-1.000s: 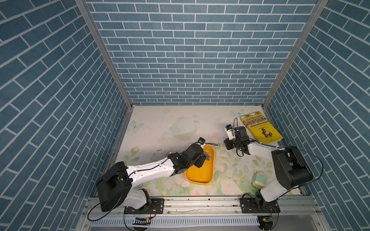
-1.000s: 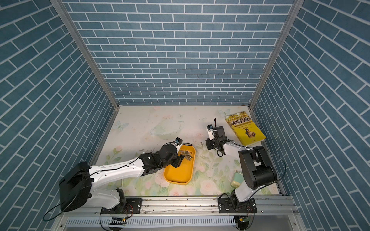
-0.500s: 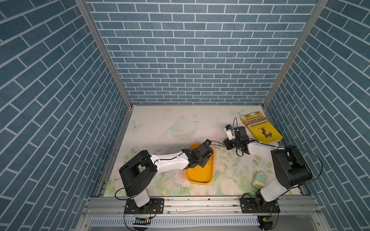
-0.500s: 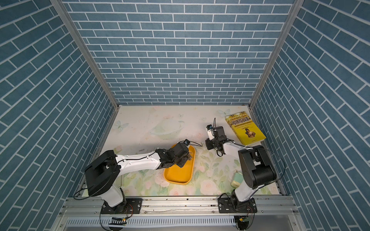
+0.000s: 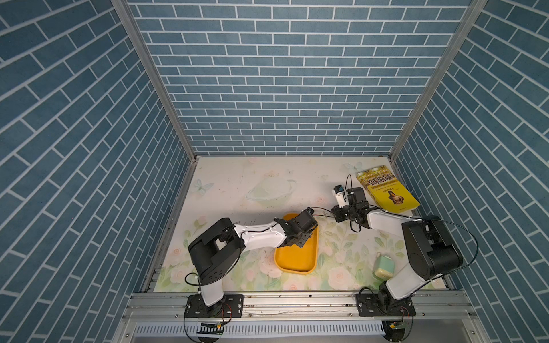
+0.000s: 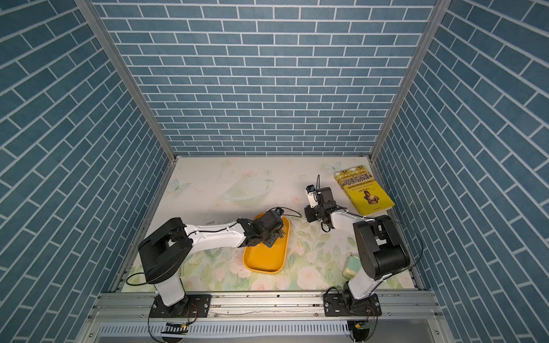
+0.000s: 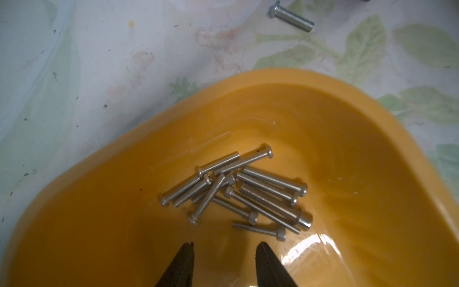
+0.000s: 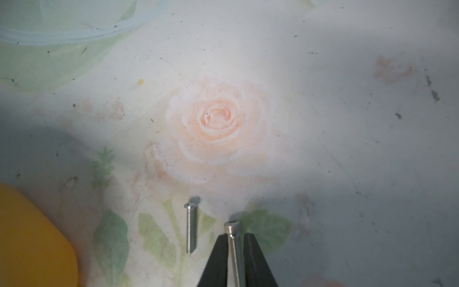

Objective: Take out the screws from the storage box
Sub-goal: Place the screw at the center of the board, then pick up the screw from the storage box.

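Even light in both top views, dim soft-focus wrist views, glare inside the storage box (image 7: pixel 360 174)

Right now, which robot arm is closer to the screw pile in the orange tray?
Left. The left fingers hover over the storage box, right by the pile. The right fingers are outside the box, over the table, pinching one screw.

Storage box (image 5: pixel 295 258): plain yellow-orange. Screws (image 7: pixel 265 187): silver-grey. Tabletop (image 5: pixel 237 190): pale, printed with pink roses and green leaves, dark-speckled. Book (image 5: pixel 387 193): yellow, portrait cover. Gadget (image 5: pixel 384 264): pale green. Walls (image 5: pixel 282 89): blue brick pattern, white joints.
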`<state>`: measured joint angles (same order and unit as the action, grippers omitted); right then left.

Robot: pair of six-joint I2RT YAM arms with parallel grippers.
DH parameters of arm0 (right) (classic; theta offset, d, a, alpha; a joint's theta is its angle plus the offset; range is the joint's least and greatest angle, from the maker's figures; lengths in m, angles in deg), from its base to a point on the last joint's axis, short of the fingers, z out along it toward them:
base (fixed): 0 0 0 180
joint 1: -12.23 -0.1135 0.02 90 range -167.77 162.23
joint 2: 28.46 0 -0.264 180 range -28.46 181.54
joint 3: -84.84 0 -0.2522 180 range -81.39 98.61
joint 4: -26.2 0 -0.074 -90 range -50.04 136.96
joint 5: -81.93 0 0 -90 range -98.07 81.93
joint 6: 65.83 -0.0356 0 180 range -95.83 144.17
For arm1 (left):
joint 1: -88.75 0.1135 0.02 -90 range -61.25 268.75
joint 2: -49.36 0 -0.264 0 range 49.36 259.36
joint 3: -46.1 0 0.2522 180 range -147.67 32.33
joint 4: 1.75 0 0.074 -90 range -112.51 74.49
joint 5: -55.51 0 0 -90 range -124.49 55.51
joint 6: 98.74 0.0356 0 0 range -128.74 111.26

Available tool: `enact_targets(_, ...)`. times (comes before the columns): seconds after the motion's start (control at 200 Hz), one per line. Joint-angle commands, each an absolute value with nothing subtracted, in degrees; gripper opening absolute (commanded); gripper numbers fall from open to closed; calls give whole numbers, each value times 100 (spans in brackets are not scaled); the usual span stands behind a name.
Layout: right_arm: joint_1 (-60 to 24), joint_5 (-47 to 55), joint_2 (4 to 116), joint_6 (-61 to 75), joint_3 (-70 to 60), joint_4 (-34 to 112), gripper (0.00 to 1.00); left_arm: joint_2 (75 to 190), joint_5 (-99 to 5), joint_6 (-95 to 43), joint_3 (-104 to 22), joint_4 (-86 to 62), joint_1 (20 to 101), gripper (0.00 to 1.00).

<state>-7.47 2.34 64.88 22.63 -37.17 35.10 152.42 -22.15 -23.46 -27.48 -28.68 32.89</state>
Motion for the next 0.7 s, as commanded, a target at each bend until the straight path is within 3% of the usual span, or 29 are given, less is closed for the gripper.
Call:
enact_targets(0.0,-737,337,6550,2264,-3604,3594,16,15336,-2285,-2328,-2906,-2959,3372,45)
enact_targets(0.695,-737,406,6576,2301,-3586,3605,13,15691,-2510,-2306,-3130,-2893,3704,43)
